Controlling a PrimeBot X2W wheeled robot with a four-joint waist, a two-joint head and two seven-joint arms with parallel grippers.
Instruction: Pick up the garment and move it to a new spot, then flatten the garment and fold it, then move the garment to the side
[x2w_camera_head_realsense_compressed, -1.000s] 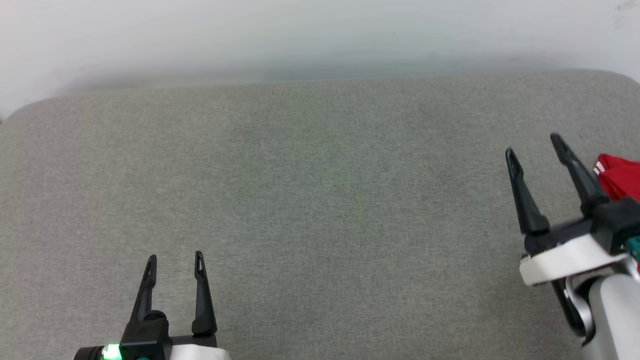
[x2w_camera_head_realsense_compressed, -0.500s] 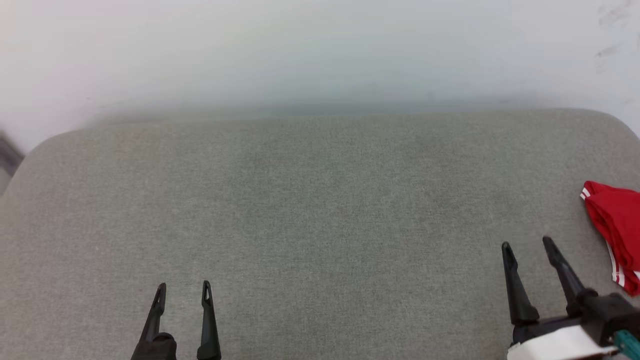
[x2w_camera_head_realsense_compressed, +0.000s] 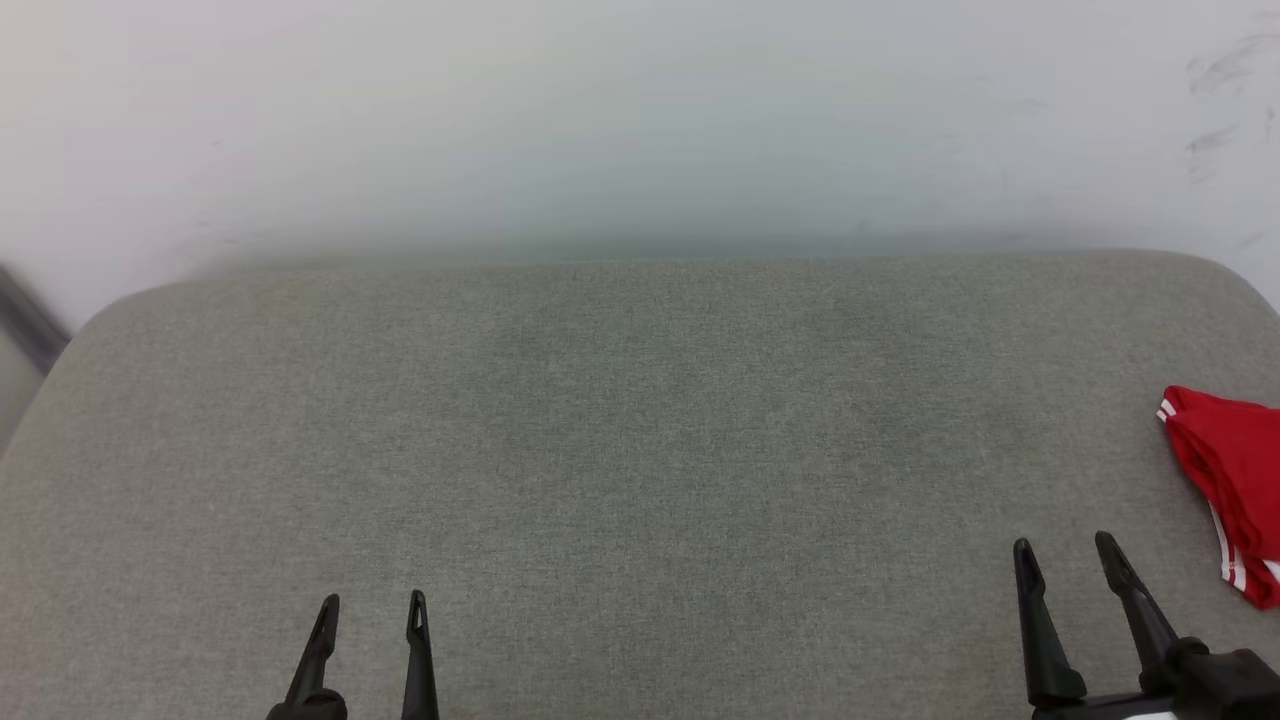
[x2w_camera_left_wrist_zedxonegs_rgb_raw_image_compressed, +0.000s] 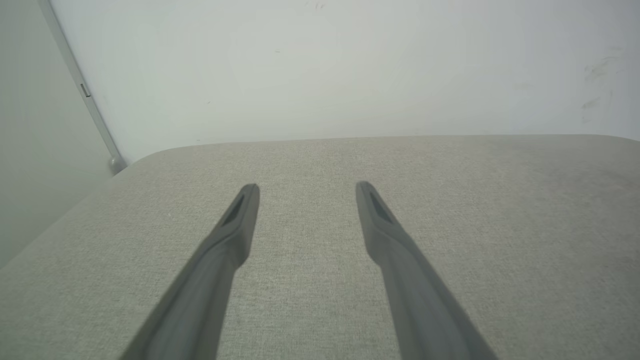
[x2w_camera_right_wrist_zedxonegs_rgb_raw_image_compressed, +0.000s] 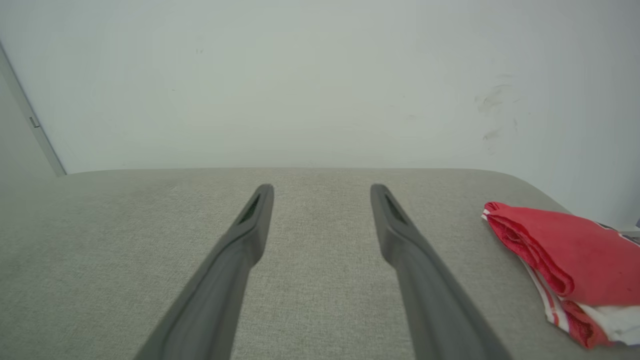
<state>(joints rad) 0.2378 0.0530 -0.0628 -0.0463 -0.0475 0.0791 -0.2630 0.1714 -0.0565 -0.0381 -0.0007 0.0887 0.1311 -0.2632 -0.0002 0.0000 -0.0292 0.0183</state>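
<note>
Lying folded at the right edge of the head view, the red jersey garment (x2w_camera_head_realsense_compressed: 1235, 480) with red-and-white stripe trim is seen on a broad grey woven-fabric surface (x2w_camera_head_realsense_compressed: 640, 450), and its right side is cut off by the frame. In the right wrist view the garment (x2w_camera_right_wrist_zedxonegs_rgb_raw_image_compressed: 565, 255) is shown at the lower right as a compact bundle. A red fold lies on top, with striped trim and a little white cloth beneath it at the near edge.

The right gripper (x2w_camera_head_realsense_compressed: 1062, 545) is found at the lower right of the head view. Its two long dark fingers (x2w_camera_head_realsense_compressed: 1045, 640) are spread wide with nothing between them. It is set near the garment but apart from it, to the garment's left.

The left gripper (x2w_camera_head_realsense_compressed: 372, 603) is placed at the lower left, likewise spread wide and holding nothing, well apart from the garment. In each wrist view the fingers are shown over bare fabric.

A pale wall (x2w_camera_head_realsense_compressed: 640, 120) is seen behind the surface, and faint dark scuff marks (x2w_camera_head_realsense_compressed: 1215, 70) are visible on it at the upper right.
</note>
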